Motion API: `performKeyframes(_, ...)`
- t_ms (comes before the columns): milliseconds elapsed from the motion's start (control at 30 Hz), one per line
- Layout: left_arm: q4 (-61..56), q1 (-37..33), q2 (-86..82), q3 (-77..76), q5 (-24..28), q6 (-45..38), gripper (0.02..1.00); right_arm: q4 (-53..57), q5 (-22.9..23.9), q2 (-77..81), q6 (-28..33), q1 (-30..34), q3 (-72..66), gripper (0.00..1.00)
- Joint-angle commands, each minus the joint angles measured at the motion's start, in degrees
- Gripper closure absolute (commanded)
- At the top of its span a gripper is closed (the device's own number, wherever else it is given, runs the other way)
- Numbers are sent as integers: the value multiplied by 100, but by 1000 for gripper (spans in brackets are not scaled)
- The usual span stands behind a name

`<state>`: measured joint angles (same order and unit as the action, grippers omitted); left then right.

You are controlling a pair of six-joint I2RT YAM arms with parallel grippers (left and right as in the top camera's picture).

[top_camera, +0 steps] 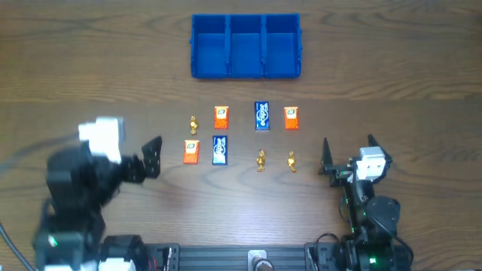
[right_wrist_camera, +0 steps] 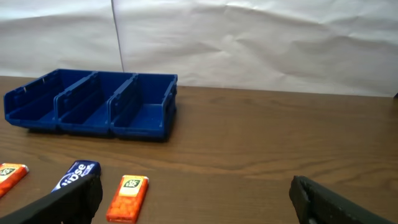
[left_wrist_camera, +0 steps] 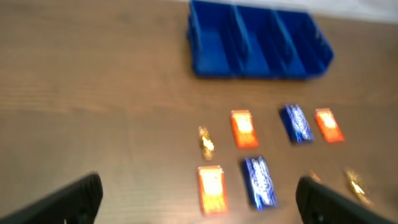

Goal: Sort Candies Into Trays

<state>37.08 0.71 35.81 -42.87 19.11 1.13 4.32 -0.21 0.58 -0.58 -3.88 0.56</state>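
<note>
Just ahead of your left gripper (left_wrist_camera: 198, 183), fingers spread and empty, lies an orange candy (left_wrist_camera: 211, 188). Descend squarely, pinch across its narrow width; the blue tray (left_wrist_camera: 255, 70) sits well beyond.

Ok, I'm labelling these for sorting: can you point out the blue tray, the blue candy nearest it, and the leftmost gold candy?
blue tray (top_camera: 246, 71), top view, on its near outer wall.
blue candy (top_camera: 261, 116), top view, middle of its wrapper.
gold candy (top_camera: 193, 124), top view, middle of the piece.
</note>
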Motion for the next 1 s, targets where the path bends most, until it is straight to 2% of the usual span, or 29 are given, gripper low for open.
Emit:
performKeyframes(33,1056,634,1982,-1425,-157,162,18,35,52,-42,66,11,-11,3)
performKeyframes(167,1091,1309,3119,-1580,-752,573,23,35,55,-42,66,11,-11,3)
performKeyframes(300,1060,1714,4347,-1578,-1069,1263,20,35,52,-42,66,11,-13,3)
performKeyframes(633,706,2013,5740,-1578,-1419,1740,23,35,52,-42,66,11,-13,3)
performKeyframes(1000,518,2151,6411,-1578,-1526,1862,86,35,55,-42,66,11,-11,3)
